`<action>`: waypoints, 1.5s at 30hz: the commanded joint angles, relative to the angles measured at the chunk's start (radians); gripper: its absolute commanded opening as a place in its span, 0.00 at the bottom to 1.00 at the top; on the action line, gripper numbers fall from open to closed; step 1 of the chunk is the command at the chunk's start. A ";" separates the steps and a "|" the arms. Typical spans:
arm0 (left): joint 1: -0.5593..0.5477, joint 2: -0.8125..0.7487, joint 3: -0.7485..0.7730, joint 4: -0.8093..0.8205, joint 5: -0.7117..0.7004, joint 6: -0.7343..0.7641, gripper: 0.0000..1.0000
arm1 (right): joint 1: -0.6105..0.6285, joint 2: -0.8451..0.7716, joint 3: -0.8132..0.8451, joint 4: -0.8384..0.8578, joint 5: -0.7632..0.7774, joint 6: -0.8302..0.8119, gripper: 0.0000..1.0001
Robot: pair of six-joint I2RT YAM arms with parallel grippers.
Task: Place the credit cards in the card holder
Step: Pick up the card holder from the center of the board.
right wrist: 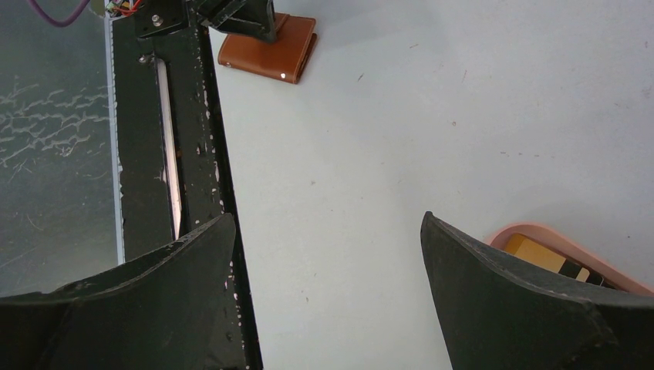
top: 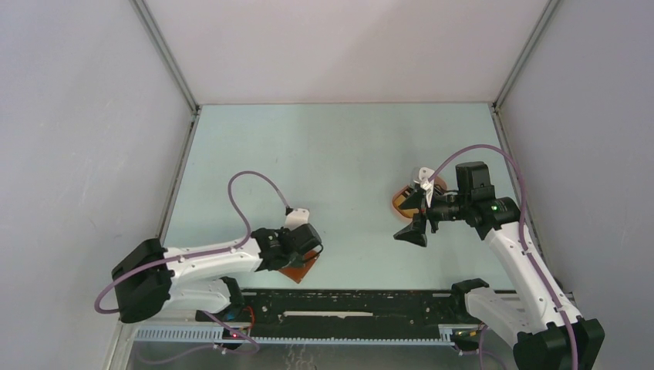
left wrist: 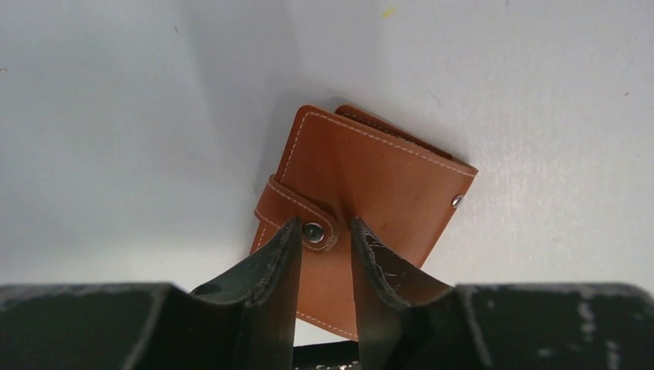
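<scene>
Left gripper at the closed wallet, right gripper wide open beside the card tray.

At the table's (top: 339, 146) near left, the left gripper (left wrist: 324, 223) is down over the card holder (left wrist: 378, 177), which lies shut and flat just beside the front rail (right wrist: 193, 116). Its fingers stand narrowly apart, one tip on each side of the snap stud (left wrist: 313, 230); whether they press the leather cannot be told. On the right, the right gripper (right wrist: 328, 220) hangs above the table with its fingers spread wide and nothing between them, just beside the pink tray (right wrist: 540, 230) that holds the credit cards (right wrist: 532, 250).
</scene>
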 commanded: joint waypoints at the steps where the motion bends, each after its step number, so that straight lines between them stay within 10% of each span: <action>1: -0.004 -0.070 -0.028 -0.044 -0.002 -0.048 0.35 | 0.006 -0.011 0.003 0.017 -0.011 0.010 1.00; 17: -0.004 0.053 -0.065 0.030 0.022 -0.036 0.40 | 0.006 -0.019 0.003 0.015 -0.013 0.011 1.00; 30: 0.000 0.101 -0.069 0.065 0.019 -0.015 0.01 | 0.006 -0.017 0.004 0.012 -0.020 0.010 1.00; 45: -0.001 -0.211 -0.056 0.169 -0.014 0.129 0.00 | 0.019 0.055 0.003 0.015 -0.117 0.045 1.00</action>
